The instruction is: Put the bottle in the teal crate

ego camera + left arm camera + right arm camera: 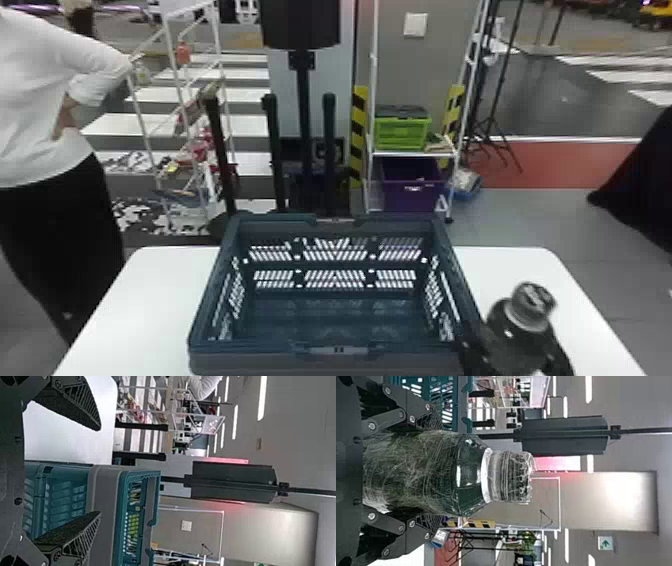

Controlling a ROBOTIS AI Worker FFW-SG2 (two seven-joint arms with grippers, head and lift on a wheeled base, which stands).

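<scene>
Bottle (531, 304) in right pincer (510, 345), beside right rim of open teal crate (320, 365).

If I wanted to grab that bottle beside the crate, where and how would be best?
Probably by the wide body of the bottle, from the robot's side, one finger left, one right, as the right pincer has it: it is upright and narrows towards the cap.

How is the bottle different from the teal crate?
The bottle is held in the right gripper, while the teal crate sits on the table. The bottle is round and narrow; the crate is boxy and wide. The bottle has a cap on top, but the crate's top is open. Both are upright.
</scene>
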